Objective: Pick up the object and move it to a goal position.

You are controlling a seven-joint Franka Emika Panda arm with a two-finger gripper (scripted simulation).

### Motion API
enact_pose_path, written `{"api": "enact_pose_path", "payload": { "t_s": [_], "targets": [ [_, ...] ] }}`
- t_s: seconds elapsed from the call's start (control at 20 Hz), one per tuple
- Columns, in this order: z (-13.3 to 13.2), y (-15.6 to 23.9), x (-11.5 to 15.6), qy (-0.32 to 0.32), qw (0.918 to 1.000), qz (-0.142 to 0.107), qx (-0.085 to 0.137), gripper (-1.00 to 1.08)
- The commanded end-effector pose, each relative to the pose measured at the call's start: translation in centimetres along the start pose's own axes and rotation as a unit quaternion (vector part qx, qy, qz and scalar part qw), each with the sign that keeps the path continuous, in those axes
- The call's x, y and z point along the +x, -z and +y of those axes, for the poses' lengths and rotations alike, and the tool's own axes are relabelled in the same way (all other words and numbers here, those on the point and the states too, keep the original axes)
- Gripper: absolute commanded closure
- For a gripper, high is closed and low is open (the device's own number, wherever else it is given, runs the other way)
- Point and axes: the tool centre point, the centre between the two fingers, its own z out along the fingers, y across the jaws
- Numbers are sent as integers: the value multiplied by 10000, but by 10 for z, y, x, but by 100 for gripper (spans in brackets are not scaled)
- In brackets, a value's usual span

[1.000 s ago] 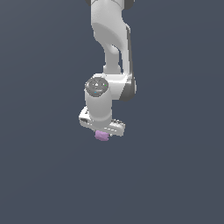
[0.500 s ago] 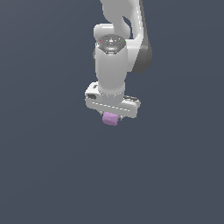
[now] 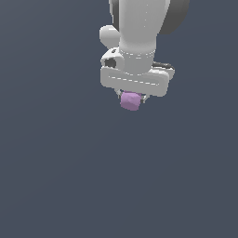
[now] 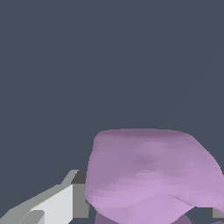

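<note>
A simulated Franka Panda arm holds the tool clenched on the object, a small light-purple, roughly cube-shaped lump with rounded edges, which hangs directly beneath the white gripper bar and is far narrower than it. The lump sits between the fingers, pinched at its sides and protruding below them; in the wrist view it fills the near field, with one pale finger pressed against its flank. No bench, edge or corner shows in either view, only a flat dark grey backdrop, so the lump appears to be carried clear of any surface. It has no marked long axis. No goal marker is visible, so which way the goal lies from the tool cannot be told; judging by the firm, centred hold, what remains is the carry to that position.
</note>
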Motion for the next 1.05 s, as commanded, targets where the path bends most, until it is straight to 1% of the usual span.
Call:
{"api": "enact_pose_path", "payload": {
  "t_s": [0.0, 0.25, 0.5, 0.75, 1.0],
  "targets": [
    [-9, 27, -9, -2, 10000, -3, -3, 108],
    [-24, 73, -21, -2, 10000, -3, -3, 108],
    [-35, 105, -29, -1, 10000, -4, 0, 108],
    [-42, 122, -33, 0, 10000, -5, 4, 108],
    [-44, 127, -33, 0, 10000, -5, 4, 108]
  ]
}}
